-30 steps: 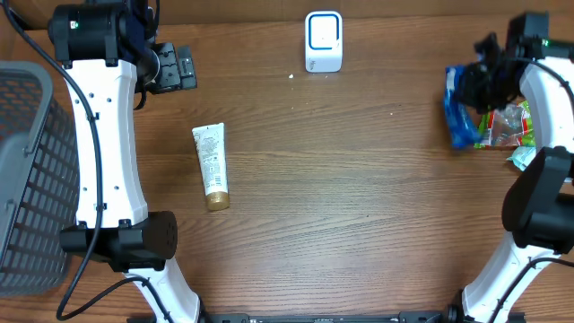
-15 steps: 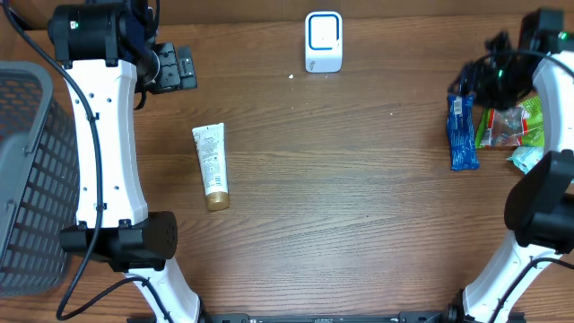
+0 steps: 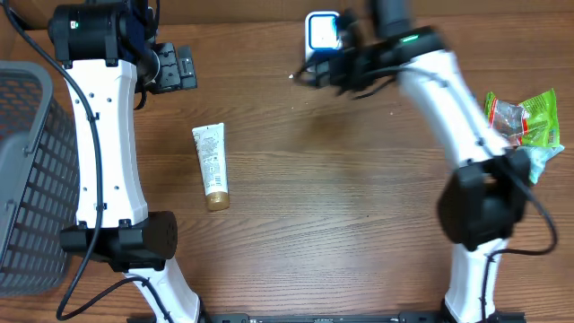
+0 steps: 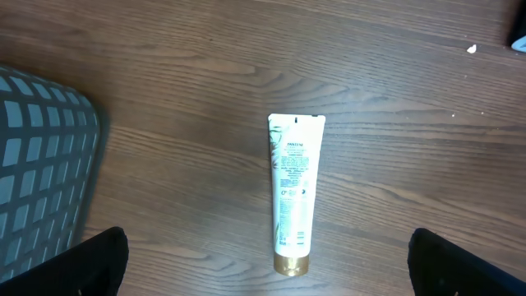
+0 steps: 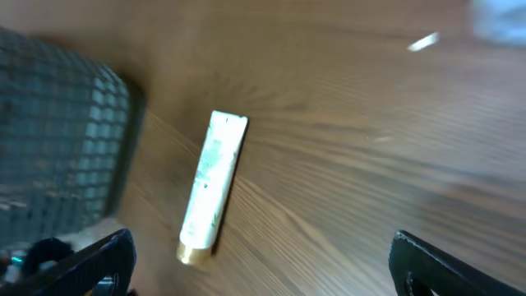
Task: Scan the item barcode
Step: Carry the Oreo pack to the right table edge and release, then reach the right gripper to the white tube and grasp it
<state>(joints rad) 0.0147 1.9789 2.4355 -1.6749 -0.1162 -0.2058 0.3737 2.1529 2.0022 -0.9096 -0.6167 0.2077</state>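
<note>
Tube (image 3: 212, 167) lying ungrasped on the surface (image 3: 359, 206), well apart from the scanner (image 3: 323, 40), with left fingers (image 4: 90, 263) and right fingers (image 5: 90, 261) both wide and empty: pickup stage, next likely needing a grasp before presenting the barcode.

right wrist view is motion-blurred; the tube (image 5: 211, 187) has unreadable print; the basket (image 3: 22, 179) is cut by the left edge.

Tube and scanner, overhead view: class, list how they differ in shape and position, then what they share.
The tube is long and slim with a gold cap; the scanner is a squat rounded box. The tube lies in the open; the scanner is partly hidden behind the right arm. Both are white, on the wooden table.
</note>
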